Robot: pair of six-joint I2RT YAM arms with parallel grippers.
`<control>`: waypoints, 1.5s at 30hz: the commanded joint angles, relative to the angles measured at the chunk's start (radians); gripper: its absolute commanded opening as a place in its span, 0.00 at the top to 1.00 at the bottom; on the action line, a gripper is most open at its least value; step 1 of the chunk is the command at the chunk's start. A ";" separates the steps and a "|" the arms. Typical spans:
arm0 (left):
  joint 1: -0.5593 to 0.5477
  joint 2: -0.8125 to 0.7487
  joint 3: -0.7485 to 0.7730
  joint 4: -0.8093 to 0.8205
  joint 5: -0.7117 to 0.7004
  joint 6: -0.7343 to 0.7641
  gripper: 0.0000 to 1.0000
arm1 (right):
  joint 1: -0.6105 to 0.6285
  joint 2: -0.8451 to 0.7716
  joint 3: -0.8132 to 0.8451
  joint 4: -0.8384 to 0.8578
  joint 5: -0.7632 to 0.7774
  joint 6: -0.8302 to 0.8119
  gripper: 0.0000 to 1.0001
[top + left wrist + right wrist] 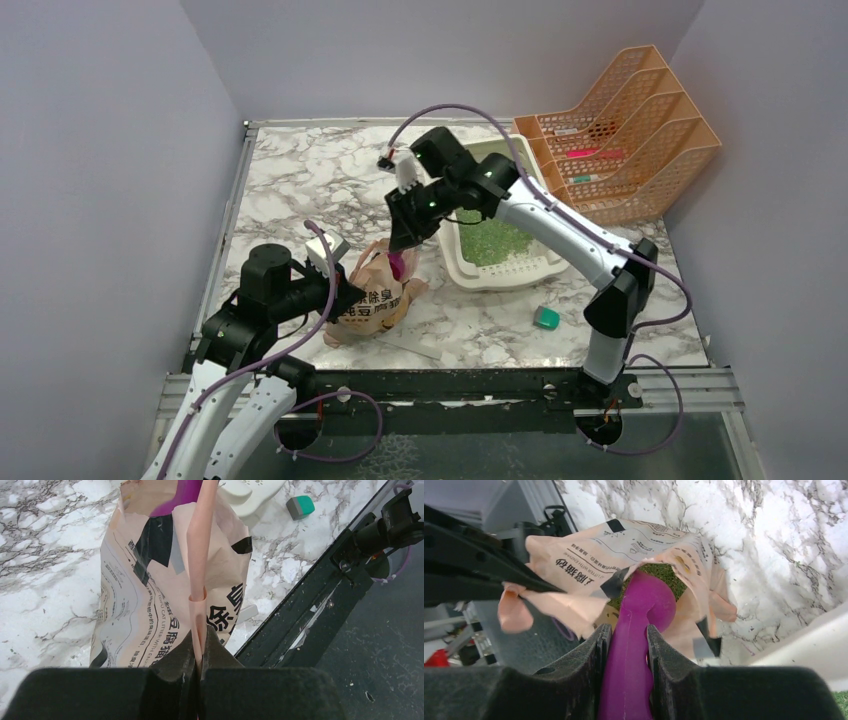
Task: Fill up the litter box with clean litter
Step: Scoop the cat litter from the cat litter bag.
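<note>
The cream-white litter box [478, 272] stands at the centre right of the table, with green clean litter [492, 241] on its floor. A tan paper bag [370, 300] with dark characters stands left of it. My left gripper [200, 647] is shut on the bag's top edge [199, 570] and holds its mouth open. My right gripper [629, 635] is shut on the handle of the magenta scoop [644, 605]. The scoop's bowl is down in the bag's mouth, on green litter [664, 575] inside. In the top view the right gripper [405, 238] is above the bag.
An orange mesh file rack [625, 130] stands at the back right, with pens in it. A small teal block [547, 318] lies in front of the litter box. Grey walls close in the table on three sides. A black rail [450, 385] runs along the near edge.
</note>
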 commanded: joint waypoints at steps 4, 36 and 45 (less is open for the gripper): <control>0.002 -0.020 -0.014 -0.006 -0.003 0.000 1.00 | 0.093 0.101 0.051 -0.035 0.300 -0.024 0.99; 0.004 -0.007 -0.018 -0.007 -0.016 -0.005 1.00 | 0.014 0.124 -0.219 0.452 -0.384 0.325 0.99; 0.005 -0.001 -0.018 -0.009 -0.016 -0.004 1.00 | -0.078 0.068 -0.468 1.005 -0.645 0.721 0.99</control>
